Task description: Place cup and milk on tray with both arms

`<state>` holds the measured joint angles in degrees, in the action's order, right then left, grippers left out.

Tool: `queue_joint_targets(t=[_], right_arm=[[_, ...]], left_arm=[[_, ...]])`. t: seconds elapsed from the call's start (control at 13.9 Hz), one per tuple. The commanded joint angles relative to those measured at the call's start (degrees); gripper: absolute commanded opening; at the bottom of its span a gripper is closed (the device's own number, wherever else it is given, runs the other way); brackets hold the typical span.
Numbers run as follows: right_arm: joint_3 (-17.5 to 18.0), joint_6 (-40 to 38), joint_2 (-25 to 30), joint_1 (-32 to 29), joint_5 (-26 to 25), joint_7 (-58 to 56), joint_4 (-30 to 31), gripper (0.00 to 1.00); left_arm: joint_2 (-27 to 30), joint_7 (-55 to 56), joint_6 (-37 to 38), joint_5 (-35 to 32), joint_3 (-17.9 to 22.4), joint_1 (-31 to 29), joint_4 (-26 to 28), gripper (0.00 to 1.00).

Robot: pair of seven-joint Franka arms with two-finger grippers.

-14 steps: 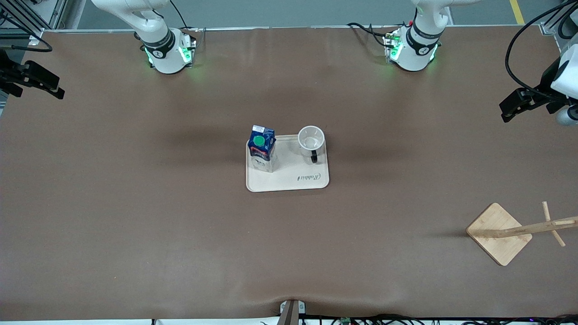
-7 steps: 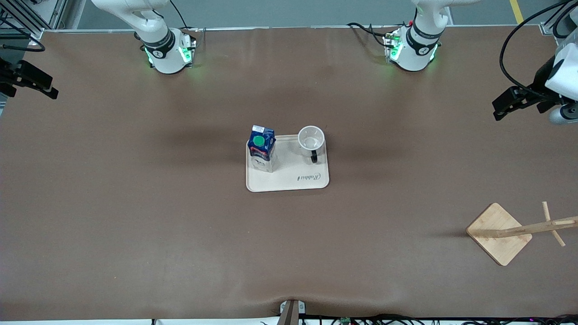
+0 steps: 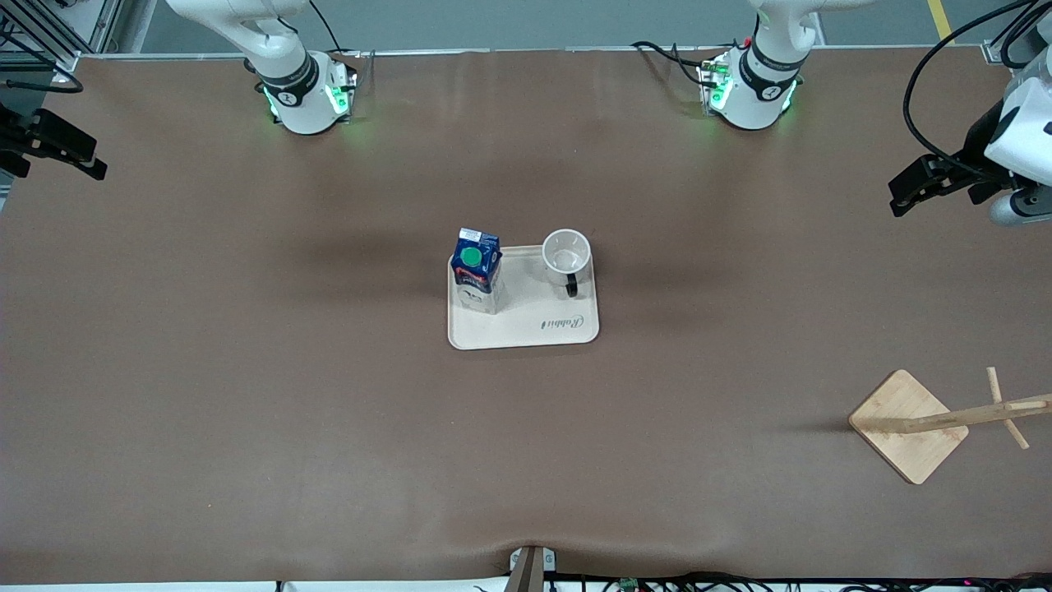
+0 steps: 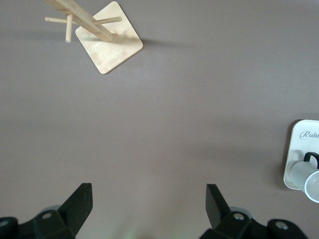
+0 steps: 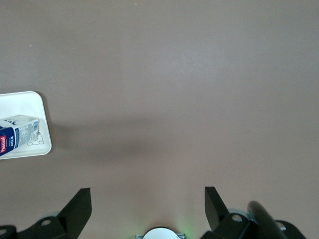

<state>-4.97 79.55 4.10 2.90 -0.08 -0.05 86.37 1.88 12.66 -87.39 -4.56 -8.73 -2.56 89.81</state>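
**Cup and milk on the tray, both arms pulled clear**

The milk (image 3: 476, 279) stands upright on the tray (image 3: 526, 329), at the end toward my right arm; the cup (image 3: 566, 255) sits upright on the same tray toward my left arm's end, handle pointing at the front camera. The two are apart. I judge the placing done.

My left gripper (image 3: 920, 185) hangs over the bare desk (image 3: 246, 395) at the left arm's end, jaws spread wide and holding nothing. My right gripper (image 3: 49, 152) hangs over the desk's right-arm end, also wide open and empty.

What remains is retreat. To do it well I should keep both grippers high and well away from the tray and the bamboo stand (image 3: 908, 425).

Against a second ago, my left gripper has drifted level toward the middle of the desk; my right has barely moved. Cup, milk and tray have not moved.
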Motion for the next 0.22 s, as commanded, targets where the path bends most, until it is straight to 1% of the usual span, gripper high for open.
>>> queue_joint_targets(t=[0.0,0.14], right_arm=[[-0.3,0.1,0.6,0.5,0.3,-1.3,0.3,1.00],[-0.3,0.0,0.6,0.5,0.3,-1.3,0.3,1.00]], left_arm=[[0.6,-0.9,1.1,1.0,-0.2,0.0,-1.2,1.00],[0.6,-0.9,1.1,1.0,-0.2,0.0,-1.3,1.00]])
